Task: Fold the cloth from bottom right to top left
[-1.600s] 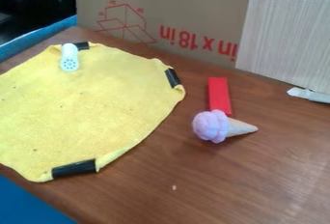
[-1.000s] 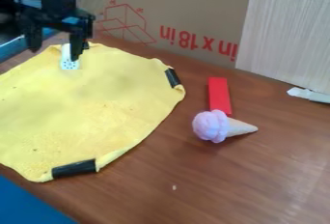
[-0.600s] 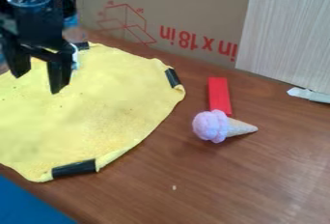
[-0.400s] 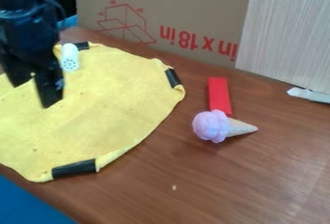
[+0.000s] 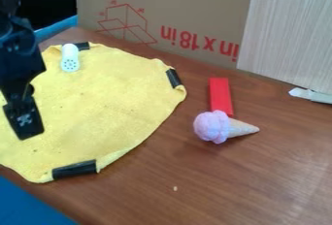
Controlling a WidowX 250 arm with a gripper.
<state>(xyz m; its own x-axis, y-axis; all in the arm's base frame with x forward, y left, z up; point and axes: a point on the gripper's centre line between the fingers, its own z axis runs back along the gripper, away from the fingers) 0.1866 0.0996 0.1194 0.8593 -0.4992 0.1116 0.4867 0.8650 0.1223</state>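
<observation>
Over the left part of the yellow cloth [image 5: 110,103] hangs the black gripper [image 5: 22,107], partly cut off by the view's left edge. The cloth lies spread out and unfolded on the wooden table, with black tape pieces at its top, right and bottom corners. The bottom tape [image 5: 74,169] is below and to the right of the gripper. Whether the gripper touches the cloth, I cannot tell. A white shaker-like piece [image 5: 70,58] rests on the cloth's top corner.
A pink ice cream cone toy [image 5: 224,127] lies right of the cloth, at the lower end of a red block [image 5: 220,96]. A cardboard box [image 5: 162,20] stands along the back, and a whitish object [image 5: 311,95] lies at the right edge.
The gripper came into view at the upper left, then moved down and left over the cloth. The cloth, cone and block have stayed where they were.
</observation>
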